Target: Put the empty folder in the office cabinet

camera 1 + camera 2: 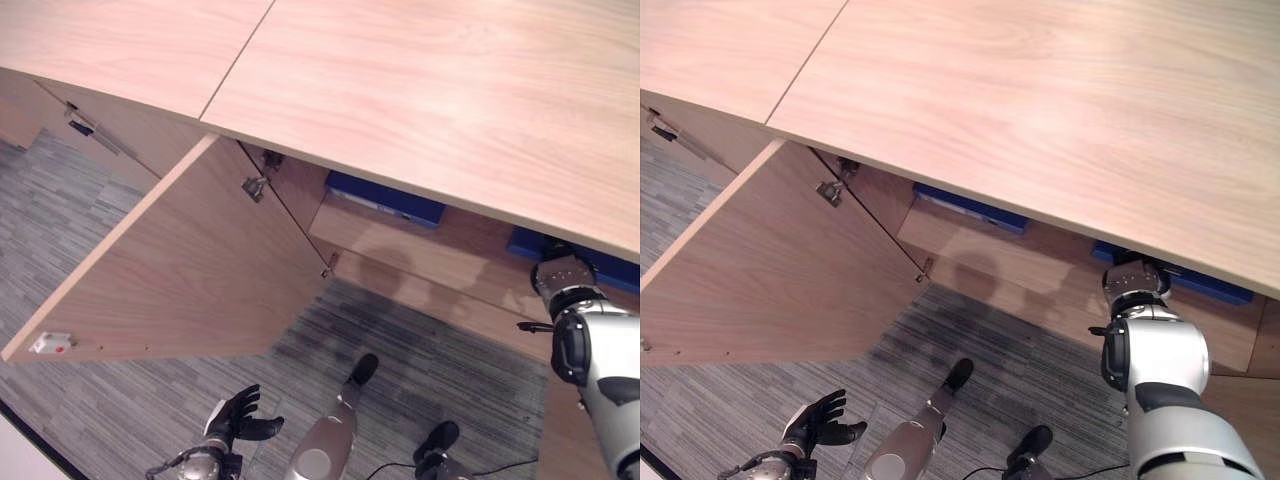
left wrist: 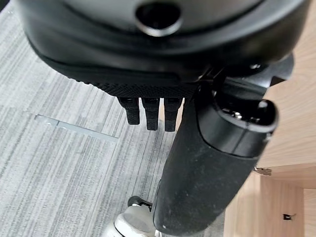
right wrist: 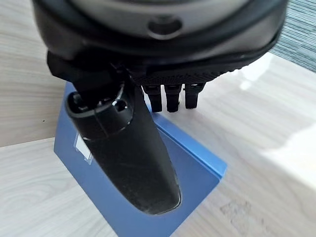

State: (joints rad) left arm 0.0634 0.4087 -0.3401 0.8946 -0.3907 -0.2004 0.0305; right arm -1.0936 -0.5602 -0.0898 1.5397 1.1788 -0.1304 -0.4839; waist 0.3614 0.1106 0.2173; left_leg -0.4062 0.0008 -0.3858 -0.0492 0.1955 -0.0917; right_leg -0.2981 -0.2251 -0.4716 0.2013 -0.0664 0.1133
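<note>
A blue folder (image 3: 200, 170) lies flat on the pale wooden shelf (image 3: 256, 148) inside the cabinet. My right hand (image 3: 129, 153) hovers just over it, thumb stretched across the cover and fingers (image 3: 170, 96) straight, gripping nothing. In the eye views my right arm reaches in under the cabinet top (image 1: 430, 90), and the folder's edge (image 1: 525, 243) shows beside the wrist. My left hand (image 1: 235, 412) hangs low over the carpet, fingers relaxed and empty.
The cabinet door (image 1: 190, 270) stands wide open to the left, with a hinge (image 1: 254, 185) at its inner edge. A second blue folder (image 1: 385, 198) lies further left on the shelf. Grey striped carpet (image 1: 450, 370) covers the floor in front.
</note>
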